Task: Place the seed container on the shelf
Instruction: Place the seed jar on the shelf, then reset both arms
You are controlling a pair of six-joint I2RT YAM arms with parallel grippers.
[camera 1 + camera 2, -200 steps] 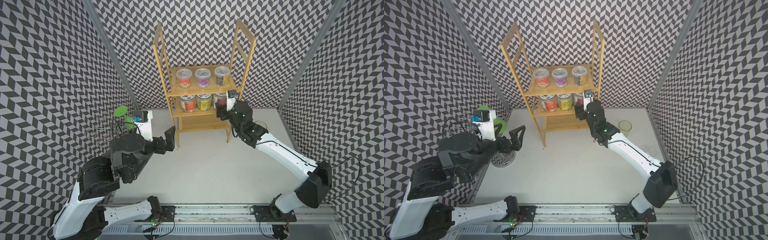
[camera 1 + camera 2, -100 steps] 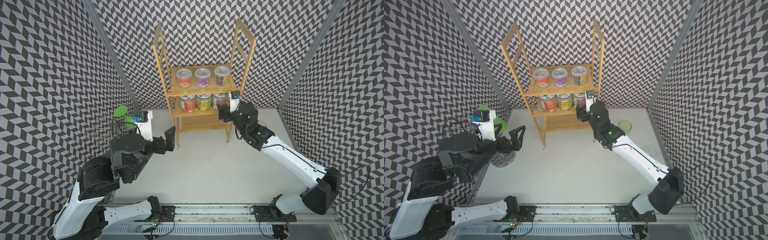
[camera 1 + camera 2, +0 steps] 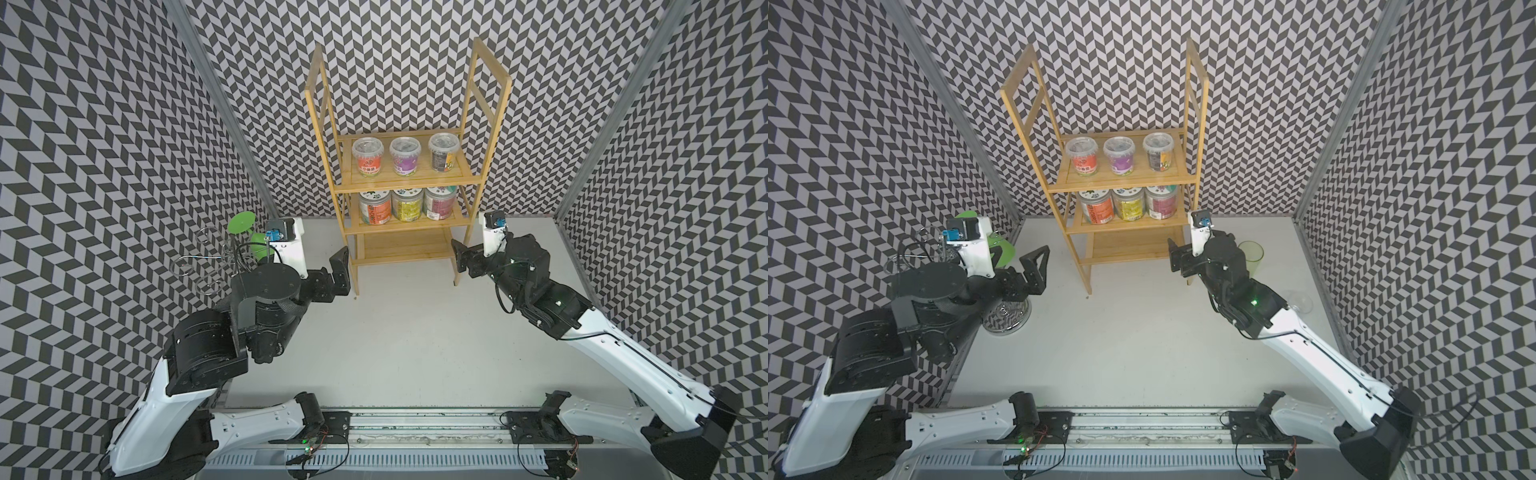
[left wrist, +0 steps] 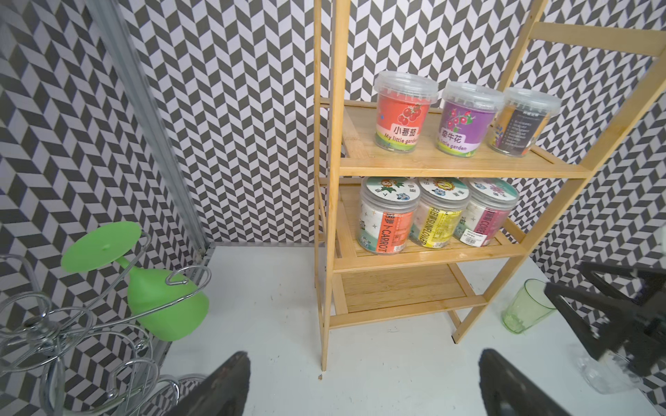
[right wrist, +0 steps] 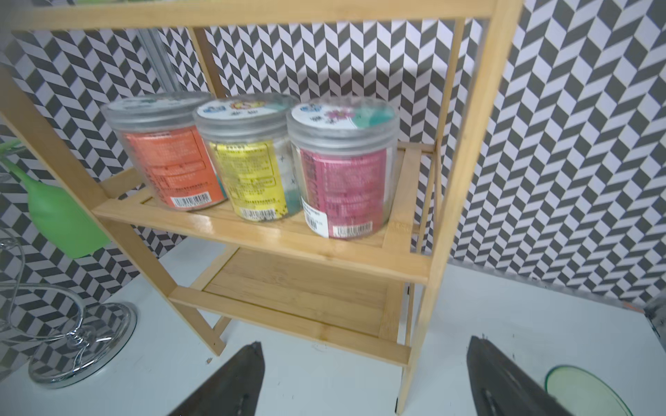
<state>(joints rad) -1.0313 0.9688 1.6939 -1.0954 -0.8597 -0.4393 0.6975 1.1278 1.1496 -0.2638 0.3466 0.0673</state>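
The bamboo shelf stands against the back wall with three tiers. Three lidded tubs sit on its upper tier and three jars on the middle tier. The seed container, a clear jar with a pink label, stands upright at the right end of the middle tier, beside a yellow-labelled jar. My right gripper is open and empty, well above the table in front of the shelf's right side, apart from the pink seed container. My left gripper is open and empty near the left front leg.
A chrome wire glass stand holds an upside-down green goblet at the left wall. A green tumbler stands right of the shelf behind my right arm. A clear glass lies by the right wall. The bottom tier is bare.
My right gripper has drawn back from the middle tier, its jaws spreading wider, leaving the pink jar standing there. The left arm has not moved.
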